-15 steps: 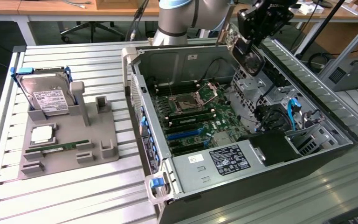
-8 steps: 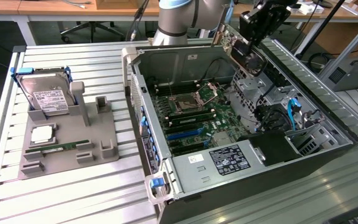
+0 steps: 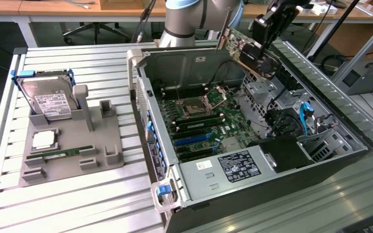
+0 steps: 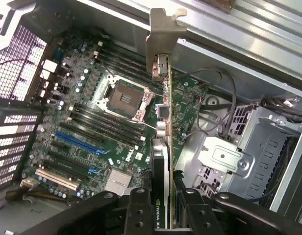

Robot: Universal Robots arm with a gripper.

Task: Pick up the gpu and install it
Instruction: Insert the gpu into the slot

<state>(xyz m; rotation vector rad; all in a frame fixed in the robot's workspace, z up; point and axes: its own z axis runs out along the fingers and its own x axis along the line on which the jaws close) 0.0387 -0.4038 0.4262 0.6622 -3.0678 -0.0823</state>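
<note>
Above the table's (image 3: 76, 204) open case (image 3: 186, 60) the gpu (image 3: 248, 53) is clamped by the end effector (image 4: 163, 210); tilt could cause jamming.

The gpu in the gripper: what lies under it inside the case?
The motherboard lies below the gpu, with its CPU socket off to one side. The strip of board directly beneath the card is covered by it.

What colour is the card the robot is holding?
The gpu is green with a silver bracket; the exterior view shows it best.
</note>
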